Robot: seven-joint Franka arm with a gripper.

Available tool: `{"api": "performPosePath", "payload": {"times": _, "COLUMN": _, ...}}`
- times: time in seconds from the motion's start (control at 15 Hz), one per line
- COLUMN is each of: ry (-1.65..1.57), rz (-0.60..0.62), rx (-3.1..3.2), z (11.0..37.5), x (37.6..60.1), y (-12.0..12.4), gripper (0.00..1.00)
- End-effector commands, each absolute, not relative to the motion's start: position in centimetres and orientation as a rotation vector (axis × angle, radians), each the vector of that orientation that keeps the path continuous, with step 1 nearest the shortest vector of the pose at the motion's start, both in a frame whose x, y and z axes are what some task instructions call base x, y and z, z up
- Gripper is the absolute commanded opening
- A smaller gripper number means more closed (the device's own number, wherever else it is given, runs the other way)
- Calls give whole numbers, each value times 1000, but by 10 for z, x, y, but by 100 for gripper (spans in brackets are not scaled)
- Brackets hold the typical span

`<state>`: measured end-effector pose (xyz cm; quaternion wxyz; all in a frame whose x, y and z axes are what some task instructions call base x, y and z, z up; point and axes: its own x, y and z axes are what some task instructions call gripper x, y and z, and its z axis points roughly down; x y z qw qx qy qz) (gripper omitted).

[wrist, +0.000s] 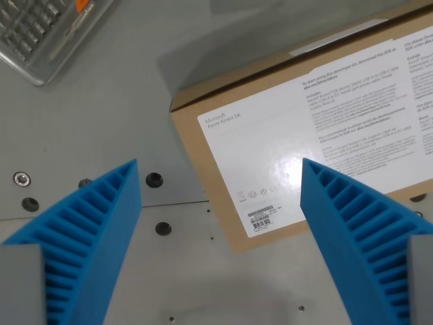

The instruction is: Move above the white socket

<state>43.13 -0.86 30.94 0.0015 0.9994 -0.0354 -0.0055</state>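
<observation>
One grey metal tabletop point(101, 135) fills most of the wrist view, and it carries everything else here. Its surface is drilled with bolt holes point(154, 180), which look meant for fastening fixtures down; one hole at the wrist view's left has a screw head point(22, 179) seated in it.

Next in size is a brown cardboard box point(203, 135) lying flat and skewed, running off the view's right edge. Its white printed label point(304, 128) faces up and reads "Microsoft Azure Kinect DK", with a barcode sticker point(262, 219) near the lower corner. It appears simply parked on the tabletop rather than placed for use.

The hand point(220, 230) comes next: two blue ribbed fingers point(95, 230), one at each lower side of the view, stand spread wide with nothing between them. That empty, broad stance suits a move that only asks for positioning, not gripping. The right-hand finger overlaps the box's near edge in the view.

Smallest is a clear plastic case point(47, 34) in the upper-left corner, partly cut off, with an orange piece point(82, 4) inside.

The white socket is nowhere in this view; it must lie outside the frame or under something. Judging from that, the approach has hardly begun, and the arm will need to travel until the socket appears beneath the fingers.
</observation>
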Motion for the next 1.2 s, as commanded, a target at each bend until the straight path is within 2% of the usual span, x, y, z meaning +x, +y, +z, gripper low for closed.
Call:
{"api": "performPosePath", "payload": {"times": 0.07, "ry": -112, "rz": -7, "rx": 3136, "z": 312, "x": 431, "y": -9, "gripper": 100}}
{"api": "performPosePath", "payload": {"times": 0.73, "ry": -101, "rz": -6, "rx": 3137, "z": 309, "x": 434, "y": -9, "gripper": 100}}
{"api": "performPosePath", "payload": {"times": 1.2, "ry": -80, "rz": -15, "rx": 3139, "z": 300, "x": 443, "y": -13, "gripper": 100}}
